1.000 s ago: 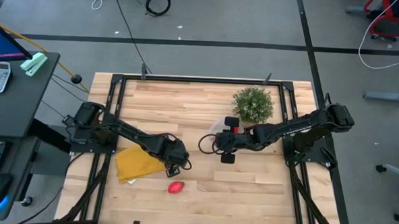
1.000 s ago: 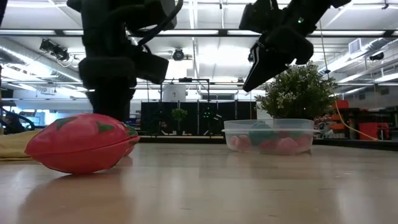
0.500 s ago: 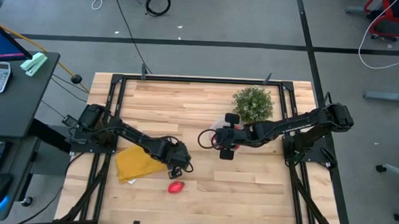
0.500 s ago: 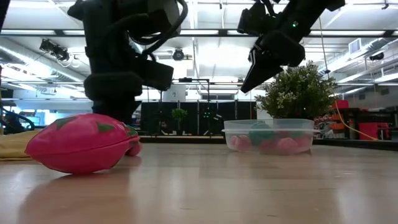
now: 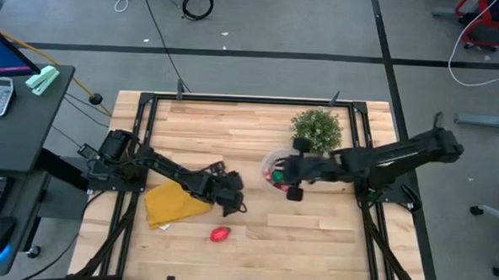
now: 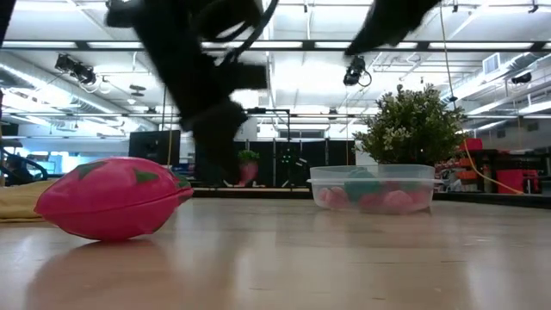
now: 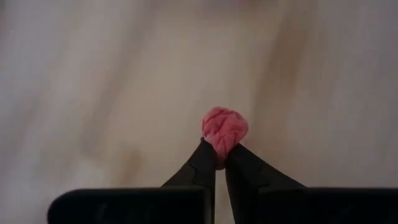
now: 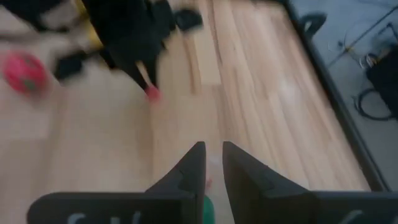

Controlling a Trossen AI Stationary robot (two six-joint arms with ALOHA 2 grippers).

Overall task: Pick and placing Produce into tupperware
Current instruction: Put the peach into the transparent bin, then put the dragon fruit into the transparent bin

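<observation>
The left gripper (image 7: pixel 220 160) pinches a small, knobbly pink produce piece (image 7: pixel 224 127) between its 2 fingertips, its arm stretched low across the centre of the high view. The right gripper (image 8: pixel 212 163), fingers slightly parted and empty, hangs over the clear round tupperware (image 5: pixel 275 168) right of centre, beside the potted plant (image 5: pixel 316 129). A larger red dragon fruit lies at lower centre.

A bushy potted plant (image 5: pixel 316 129) stands toward the table's back; a yellow cloth (image 5: pixel 174 204) lies front-left.
</observation>
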